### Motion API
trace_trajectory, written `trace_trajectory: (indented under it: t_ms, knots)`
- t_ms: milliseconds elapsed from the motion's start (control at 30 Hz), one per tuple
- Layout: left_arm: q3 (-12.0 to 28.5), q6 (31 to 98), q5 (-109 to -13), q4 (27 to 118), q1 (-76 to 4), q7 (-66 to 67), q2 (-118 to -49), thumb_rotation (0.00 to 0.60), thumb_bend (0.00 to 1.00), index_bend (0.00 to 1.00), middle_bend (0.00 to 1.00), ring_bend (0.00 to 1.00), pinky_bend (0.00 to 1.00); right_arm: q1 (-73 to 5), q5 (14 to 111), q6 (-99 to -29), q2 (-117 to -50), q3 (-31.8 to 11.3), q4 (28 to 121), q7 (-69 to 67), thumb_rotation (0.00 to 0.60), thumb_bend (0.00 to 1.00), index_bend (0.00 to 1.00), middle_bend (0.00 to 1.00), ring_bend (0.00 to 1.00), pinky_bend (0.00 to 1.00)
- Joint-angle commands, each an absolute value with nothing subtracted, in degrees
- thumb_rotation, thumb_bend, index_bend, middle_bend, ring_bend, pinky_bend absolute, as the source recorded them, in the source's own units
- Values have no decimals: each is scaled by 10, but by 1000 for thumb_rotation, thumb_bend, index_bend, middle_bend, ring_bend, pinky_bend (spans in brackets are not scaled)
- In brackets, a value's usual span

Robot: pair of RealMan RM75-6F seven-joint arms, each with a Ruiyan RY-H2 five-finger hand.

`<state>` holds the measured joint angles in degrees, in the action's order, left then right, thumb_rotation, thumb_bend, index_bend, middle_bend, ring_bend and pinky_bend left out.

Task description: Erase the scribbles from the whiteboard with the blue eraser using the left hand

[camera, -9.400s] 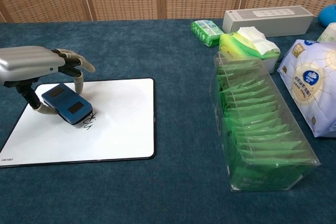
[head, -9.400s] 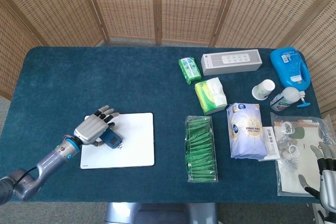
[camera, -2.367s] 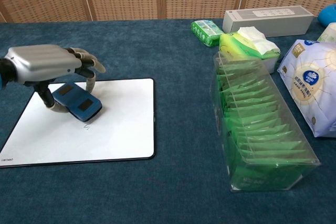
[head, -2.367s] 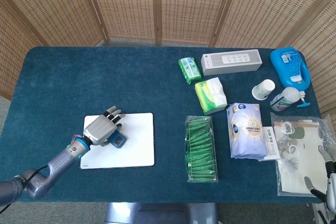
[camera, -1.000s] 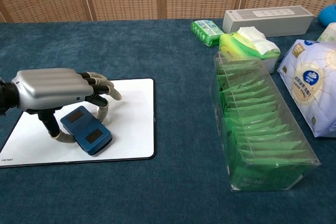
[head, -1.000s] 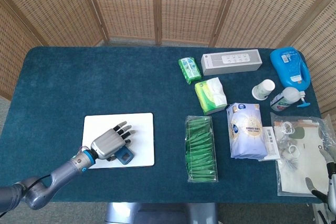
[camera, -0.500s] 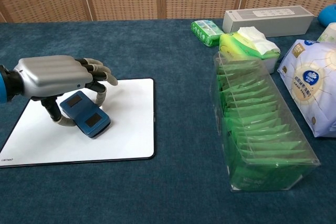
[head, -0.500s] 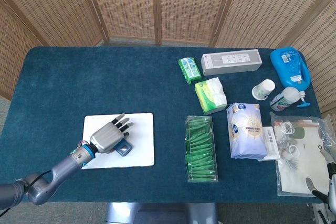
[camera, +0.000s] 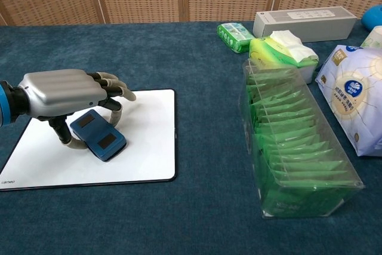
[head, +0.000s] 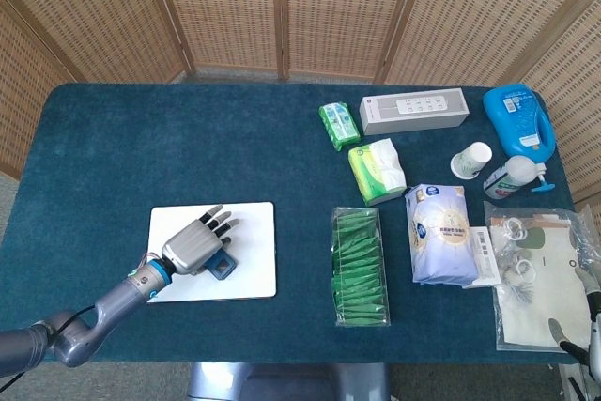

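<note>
On the whiteboard, lower-middle area, your left hand grips the blue eraser: thumb on its left edge, one finger on its far side, the others held clear of it, eraser face flat on the board. In the head view the same hand covers most of the eraser, which sits toward the front half of the board.

No ink is visible on the exposed white surface in either view; marks under the hand or eraser can't be ruled out. So judge this as late in the wiping, maybe a last check pass.

To do it well: keep the eraser flat, don't let it tip onto an edge. Press down lightly and evenly so the board doesn't slide on the blue desk cloth. Use short overlapping strokes and stay inside the black border. Keep your thumb hold firm, since the eraser looks slick and could twist out.

Your right hand shows only at the bottom right corner of the head view, near the clear plastic bag; whether its fingers are spread or curled can't be told. Leave it parked.
</note>
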<state>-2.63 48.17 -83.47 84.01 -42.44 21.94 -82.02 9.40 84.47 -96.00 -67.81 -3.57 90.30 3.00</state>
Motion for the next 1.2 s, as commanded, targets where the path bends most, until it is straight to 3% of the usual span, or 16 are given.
trace_trajectory:
  t_ms: [33,467,867,1200]
  knots:
    - [-31,483,-842,848,-424,219,-817,600,280,718,116,0,0,94,845,-960,-678,-36,903,30,600,231,140,107,0,34]
    - [-28,494,-863,883,-427,195,-804,600,280,718,116,0,0,93,846,-960,-679,-37,903,31,600,230,139,107,0,34]
    - [11,485,-820,825,-440,190,-832,600,280,712,105,0,0,93,845,-959,-680,-36,901,29,600,230,140,107,0,34]
    - [19,460,-794,773,-451,186,-868,600,280,710,101,0,0,92,845,-957,-681,-36,903,34,600,231,140,107,0,35]
